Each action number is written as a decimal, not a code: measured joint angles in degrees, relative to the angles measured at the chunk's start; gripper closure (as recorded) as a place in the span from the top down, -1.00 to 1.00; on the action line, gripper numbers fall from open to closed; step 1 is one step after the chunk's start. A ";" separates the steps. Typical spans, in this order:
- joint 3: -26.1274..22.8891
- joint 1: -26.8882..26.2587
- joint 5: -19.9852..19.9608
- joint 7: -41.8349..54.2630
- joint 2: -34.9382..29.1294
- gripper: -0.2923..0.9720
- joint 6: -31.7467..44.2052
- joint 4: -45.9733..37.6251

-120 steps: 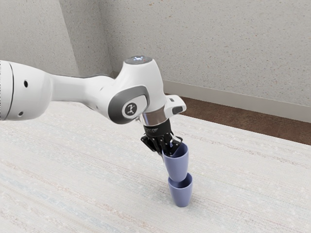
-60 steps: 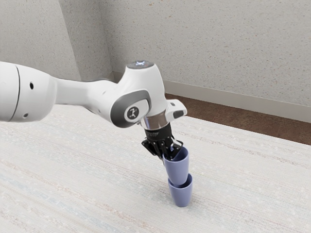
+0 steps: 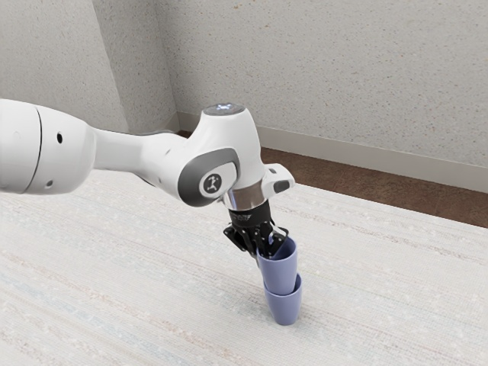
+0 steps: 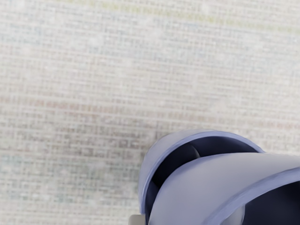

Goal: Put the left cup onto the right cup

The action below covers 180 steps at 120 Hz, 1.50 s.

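Tagger: Since a second ago arm (image 3: 145,156) has come down; held cup (image 3: 277,265) now sits deeper in lower cup (image 3: 285,305); lower cup is on the same spot on table (image 3: 107,290).
Checker: Jaws?
Tagger: Gripper (image 3: 267,238) gap is narrow; black fingers pinch held cup's rim wall, one inside, one outside; they touch nothing else.
Checker: Where's the cup exactly?
Tagger: Nested base-first in lower cup, slightly tilted, upper half sticking out; lower cup stands upright on table. In the wrist view, held cup (image 4: 220,187) is blurred right under the hand; lower cup (image 4: 149,168) curves around its base.
Checker: Any text?
Tagger: Small round emblem (image 3: 210,182) on arm's grey joint cap; can't read letters in it.
Checker: Materials?
Tagger: Both cups are matte blue-violet, smooth, tapered, with darker insides; table is pale with a fine woven texture; wall (image 3: 343,69) is speckled grey; arm shell is glossy white.
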 joint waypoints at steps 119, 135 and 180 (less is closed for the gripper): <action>-0.17 0.68 -0.08 0.53 -5.39 0.48 -2.37 0.59; -0.87 1.23 1.25 0.94 -7.39 0.49 -4.86 2.36; 0.18 1.46 6.39 15.02 -8.90 0.51 -23.01 20.69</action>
